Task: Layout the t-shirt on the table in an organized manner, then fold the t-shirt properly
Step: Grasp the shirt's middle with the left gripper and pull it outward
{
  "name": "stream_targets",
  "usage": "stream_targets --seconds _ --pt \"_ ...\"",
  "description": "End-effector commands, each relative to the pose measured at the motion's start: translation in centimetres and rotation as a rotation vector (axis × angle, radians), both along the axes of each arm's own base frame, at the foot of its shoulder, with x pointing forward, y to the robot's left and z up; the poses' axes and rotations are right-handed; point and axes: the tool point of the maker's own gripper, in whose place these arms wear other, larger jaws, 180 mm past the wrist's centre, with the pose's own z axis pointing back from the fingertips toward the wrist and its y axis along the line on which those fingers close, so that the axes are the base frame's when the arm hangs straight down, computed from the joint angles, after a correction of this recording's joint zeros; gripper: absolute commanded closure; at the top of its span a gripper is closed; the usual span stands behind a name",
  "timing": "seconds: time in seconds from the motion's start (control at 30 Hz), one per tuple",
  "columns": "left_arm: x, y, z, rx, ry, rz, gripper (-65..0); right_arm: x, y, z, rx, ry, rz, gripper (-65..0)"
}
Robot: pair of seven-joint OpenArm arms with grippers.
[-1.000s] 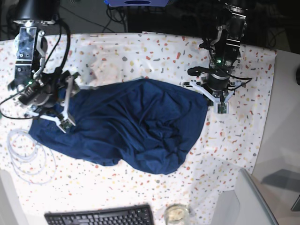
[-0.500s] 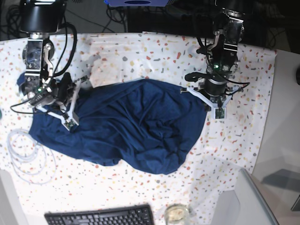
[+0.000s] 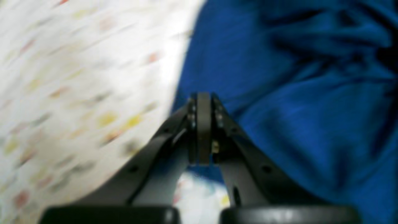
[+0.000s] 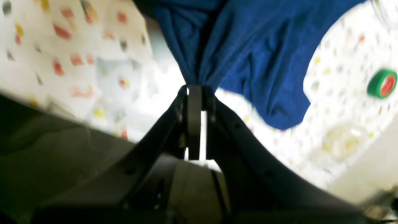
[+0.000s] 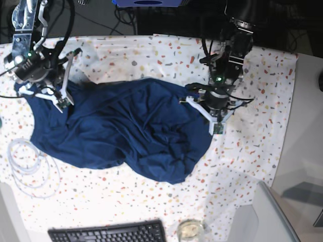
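Dark navy t-shirt (image 5: 126,131), lying rumpled across the middle of the bench (image 5: 151,55), bunched into deep folds toward the near right and not yet laid flat. Soft, limp and light by the look of it: sags and gathers into pleats wherever pinched, so unlikely to hold any shape alone and likely to drag over the speckled cloth rather than slide cleanly. Nothing fragile about it; main risk a bundle of several layers caught at once, or the bench cloth pinched along with it. Best taken at a single-layer edge or corner, hem, shoulder or sleeve, then pulled apart from two sides to spread it.

Right claw (image 4: 195,88) pressed together on a gathered pinch of the t-shirt's edge, fabric fanning upward from the tips in the right wrist view; in the base view raised at the far left corner of the garment. Left claw (image 3: 203,99) closed tight at the garment's right edge, just where blue fabric meets the bench; whether cloth sits between the tips cannot be told, the view too blurred.

Outward: a green roll of tape (image 4: 382,83) off to one side, a coil of white cable (image 5: 25,166) near left, a keyboard (image 5: 108,233) at the near edge.
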Motion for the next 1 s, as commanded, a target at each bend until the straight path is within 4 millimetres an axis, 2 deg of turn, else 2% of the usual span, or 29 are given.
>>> stream_targets --seconds 0.0,0.1,0.23,0.33,0.43,0.5,0.57,0.7,0.83,0.97 --pt "0.9 0.0 0.2 0.017 -0.018 -0.013 0.0 -0.4 -0.8 0.4 -0.035 0.005 0.02 0.0" --pt "1.4 -0.4 -1.6 0.039 0.033 -0.035 0.0 -1.9 -3.0 0.3 -0.11 0.064 0.026 0.0" --pt "2.1 -0.5 -3.1 0.055 0.065 -0.041 0.0 -2.0 -3.7 0.5 -0.132 0.072 0.03 0.0" --pt "1.9 0.5 -4.7 0.085 0.077 -0.035 0.0 -1.5 -4.7 0.9 -0.164 0.063 0.044 0.0" --pt "0.7 1.9 -6.7 0.114 0.136 -0.024 0.0 -0.8 -5.6 1.3 -0.189 0.05 0.045 0.0" --pt "0.1 2.9 -7.0 0.125 0.149 -0.013 0.0 -0.7 -6.7 1.7 -0.223 0.05 0.055 0.0" --pt "-1.0 4.8 -7.3 0.156 0.163 -0.006 0.0 -0.2 -7.5 2.2 -0.247 0.039 0.059 0.0" --pt "-1.2 6.4 -5.6 0.179 0.118 -0.015 0.0 0.2 -8.6 2.8 -0.283 0.033 0.071 0.0" --pt "-0.1 4.6 -1.1 0.155 0.006 -0.017 0.0 0.2 -8.2 2.6 -0.275 0.036 0.078 0.0" --pt "1.8 1.3 4.5 0.064 -0.047 -0.023 0.0 0.1 -7.2 2.2 -0.245 0.036 0.069 0.0"
